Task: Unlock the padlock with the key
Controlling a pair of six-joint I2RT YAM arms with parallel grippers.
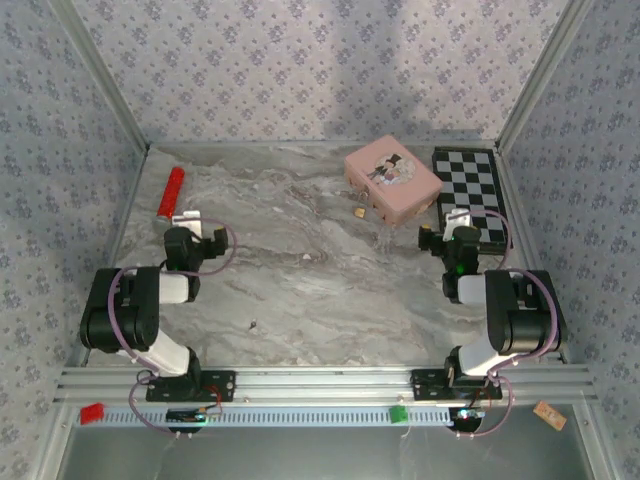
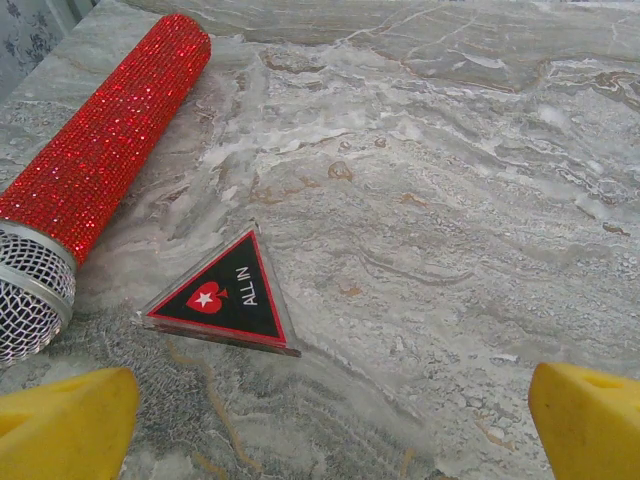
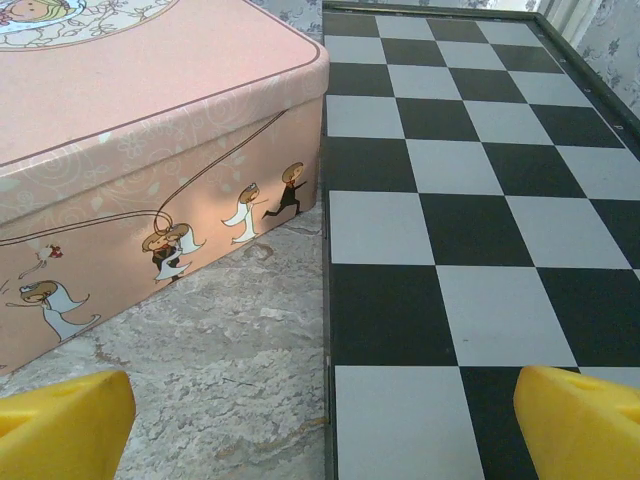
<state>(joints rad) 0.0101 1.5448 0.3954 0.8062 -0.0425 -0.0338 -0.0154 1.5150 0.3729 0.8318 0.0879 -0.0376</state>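
Note:
The tiny brass padlock (image 1: pixel 358 212) lies on the marble table just in front of the pink box, between the two arms and nearer the right one. A thin pale glint (image 1: pixel 385 238) lies a little to its right; I cannot tell whether it is the key. My left gripper (image 1: pixel 188 216) rests at the left side, far from the padlock. In the left wrist view the left gripper (image 2: pixel 325 435) is open, its yellow fingertips (image 2: pixel 65 425) wide apart over bare marble. My right gripper (image 1: pixel 458 218) sits right of the padlock. The right wrist view shows it (image 3: pixel 325 430) open and holding nothing.
A red glitter microphone (image 2: pixel 100 150) and a black triangular "ALL IN" token (image 2: pixel 230 295) lie ahead of the left gripper. The pink cartoon box (image 3: pixel 150 130) and a chessboard (image 3: pixel 470 200) sit ahead of the right gripper. Patterned walls (image 1: pixel 60 150) enclose the table.

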